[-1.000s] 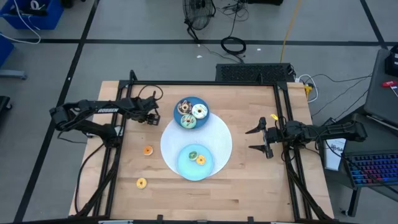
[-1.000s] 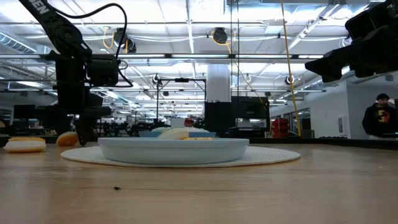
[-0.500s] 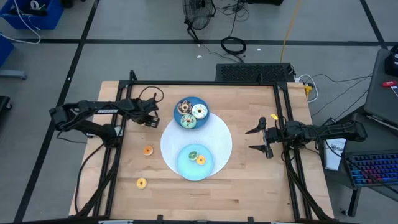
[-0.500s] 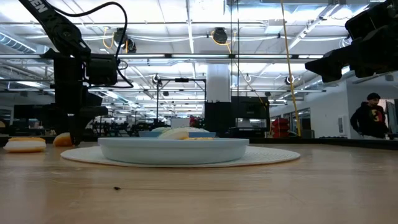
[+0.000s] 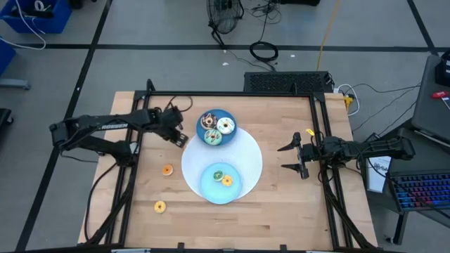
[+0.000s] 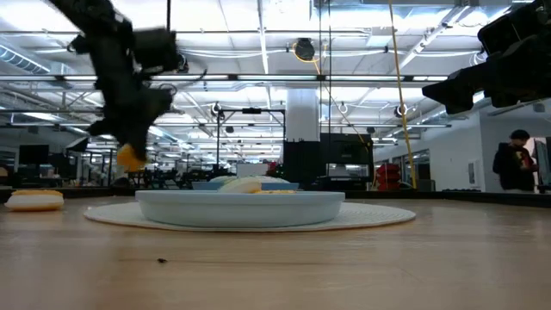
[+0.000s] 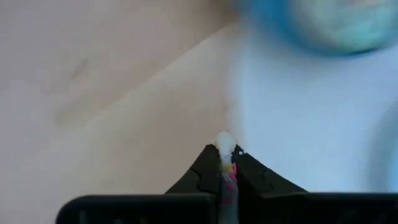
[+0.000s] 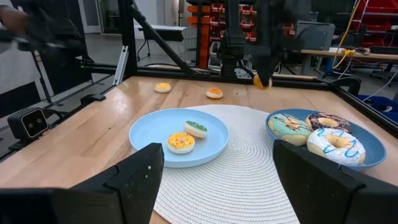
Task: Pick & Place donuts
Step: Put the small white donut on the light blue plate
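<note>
Left end effector (image 5: 181, 140) raised off the surface (image 5: 281, 204) beside the darker blue plate (image 5: 228, 115), pinching a tiny orange donut (image 6: 130, 157) edge-on. Three larger donuts (image 5: 225, 126) on that plate; two tiny ones (image 5: 226, 180) on the light blue plate (image 5: 211, 188); two more (image 5: 166, 169) loose on the wood. Right end effector (image 5: 290, 157) parked at the right edge, fingers spread, empty.
</note>
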`<state>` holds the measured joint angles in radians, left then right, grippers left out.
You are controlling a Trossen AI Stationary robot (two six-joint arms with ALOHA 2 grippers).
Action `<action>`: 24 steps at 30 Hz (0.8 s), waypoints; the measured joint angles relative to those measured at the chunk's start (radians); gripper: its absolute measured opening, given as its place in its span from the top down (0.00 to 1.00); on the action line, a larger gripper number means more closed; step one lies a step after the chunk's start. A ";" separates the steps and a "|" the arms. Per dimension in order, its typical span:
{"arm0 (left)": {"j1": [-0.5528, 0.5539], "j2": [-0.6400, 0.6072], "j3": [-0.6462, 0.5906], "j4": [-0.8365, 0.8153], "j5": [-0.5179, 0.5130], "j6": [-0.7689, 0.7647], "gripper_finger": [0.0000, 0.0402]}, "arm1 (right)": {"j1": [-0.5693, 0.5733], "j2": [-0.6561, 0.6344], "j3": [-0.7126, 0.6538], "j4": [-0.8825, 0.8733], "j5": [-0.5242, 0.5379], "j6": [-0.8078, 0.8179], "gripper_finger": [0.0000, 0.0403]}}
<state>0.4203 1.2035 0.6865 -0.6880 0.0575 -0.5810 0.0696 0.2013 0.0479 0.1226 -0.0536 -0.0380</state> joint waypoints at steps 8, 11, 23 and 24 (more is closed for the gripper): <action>-0.360 0.048 0.227 0.102 -0.154 0.289 0.94 | 0.000 0.000 0.000 0.000 0.000 0.000 0.28; -0.509 0.119 0.292 0.176 -0.253 0.399 0.96 | 0.000 0.000 0.000 0.000 0.000 0.000 0.29; -0.772 0.551 0.434 0.191 -0.520 0.528 0.90 | 0.000 0.002 0.000 0.006 0.000 0.000 0.29; -0.776 0.576 0.443 0.191 -0.520 0.513 0.91 | 0.000 0.003 0.000 0.008 0.000 0.000 0.29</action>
<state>-0.3559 1.7798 1.1293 -0.4968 -0.4623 -0.0682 0.0695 0.2040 0.0480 0.1306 -0.0536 -0.0380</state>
